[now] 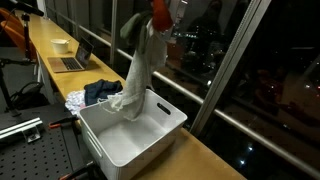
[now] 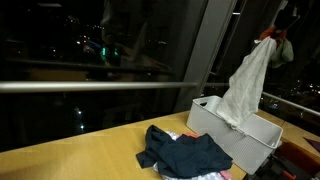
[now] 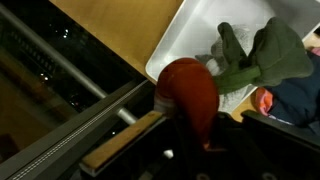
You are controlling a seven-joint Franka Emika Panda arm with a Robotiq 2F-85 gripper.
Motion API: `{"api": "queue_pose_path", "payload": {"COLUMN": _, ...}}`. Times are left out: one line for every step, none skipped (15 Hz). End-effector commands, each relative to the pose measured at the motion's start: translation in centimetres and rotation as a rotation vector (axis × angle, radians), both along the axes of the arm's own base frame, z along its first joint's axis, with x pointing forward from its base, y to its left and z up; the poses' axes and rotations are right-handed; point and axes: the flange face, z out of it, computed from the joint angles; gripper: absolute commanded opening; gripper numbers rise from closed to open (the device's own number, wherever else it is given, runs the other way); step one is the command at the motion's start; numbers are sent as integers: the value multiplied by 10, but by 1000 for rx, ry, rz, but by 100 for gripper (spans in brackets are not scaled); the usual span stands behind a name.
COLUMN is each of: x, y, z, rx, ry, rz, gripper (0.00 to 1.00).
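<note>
Standing by the table (image 1: 205, 160), I see the gripper (image 1: 160, 12) raised high above a white bin (image 1: 130, 150). It pinches the top of a pale grey-green cloth (image 1: 140, 65). The fingertips themselves are hidden behind a red shape (image 3: 190, 95), and I cannot tell whether that is padding or more fabric. The hanging weight of the cloth suggests the grip is closed tight on it.

The cloth hangs in a long drape, and its lower end reaches inside the bin near one corner in both exterior views. Just beside the bin, a heap of dark and patterned clothes (image 2: 185, 155) lies on the wooden tabletop. Further along the table are an open laptop (image 1: 72, 60) and a small cup (image 1: 60, 45), both well apart from the bin. A dark window (image 1: 260, 60) runs close behind the arm.

To my eye the step in hand is carrying the cloth over the bin, with most of its length hanging above the rim. Any next move, I judge, calls for keeping the hand centred over the opening so the cloth does not drape across the wall. It also calls for care with the window frame so near.
</note>
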Motion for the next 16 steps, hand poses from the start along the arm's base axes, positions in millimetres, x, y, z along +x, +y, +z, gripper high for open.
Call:
{"api": "queue_pose_path", "payload": {"x": 21, "y": -10, "z": -93, "rx": 73, "ry": 72, "rz": 69, "gripper": 4}}
{"api": "queue_pose_path", "payload": {"x": 24, "y": -12, "z": -120, "rx": 91, "ry": 94, "rz": 80, "gripper": 4}}
{"api": "queue_pose_path", "payload": {"x": 25, "y": -18, "z": -150, "rx": 115, "ry": 117, "rz": 96, "gripper": 4}}
{"api": "queue_pose_path", "payload": {"x": 27, "y": -21, "z": -175, "rx": 130, "ry": 139, "rz": 109, "gripper": 4}}
{"api": "queue_pose_path", "payload": {"x": 28, "y": -26, "z": -197, "rx": 141, "ry": 165, "rz": 127, "gripper": 4}}
{"api": "queue_pose_path", "payload": {"x": 28, "y": -30, "z": -216, "rx": 147, "ry": 189, "rz": 141, "gripper": 42}}
{"api": "queue_pose_path", "payload": {"x": 28, "y": -34, "z": -231, "rx": 140, "ry": 219, "rz": 155, "gripper": 43}}
{"api": "queue_pose_path", "payload": {"x": 25, "y": -38, "z": -241, "rx": 134, "ry": 242, "rz": 168, "gripper": 50}}
{"api": "queue_pose_path", "payload": {"x": 22, "y": -39, "z": -246, "rx": 125, "ry": 254, "rz": 176, "gripper": 56}}
{"api": "queue_pose_path", "payload": {"x": 19, "y": -40, "z": -248, "rx": 124, "ry": 266, "rz": 186, "gripper": 64}}
{"api": "queue_pose_path", "payload": {"x": 16, "y": -32, "z": -243, "rx": 110, "ry": 268, "rz": 196, "gripper": 71}}
{"api": "queue_pose_path", "payload": {"x": 15, "y": -25, "z": -239, "rx": 101, "ry": 269, "rz": 207, "gripper": 79}}
{"api": "queue_pose_path", "payload": {"x": 17, "y": -5, "z": -230, "rx": 84, "ry": 260, "rz": 228, "gripper": 85}}
{"api": "queue_pose_path", "payload": {"x": 18, "y": 11, "z": -225, "rx": 74, "ry": 253, "rz": 251, "gripper": 92}}
{"api": "queue_pose_path", "payload": {"x": 22, "y": 46, "z": -219, "rx": 65, "ry": 248, "rz": 299, "gripper": 99}}
{"api": "queue_pose_path", "payload": {"x": 24, "y": 68, "z": -217, "rx": 61, "ry": 241, "rz": 332, "gripper": 100}}
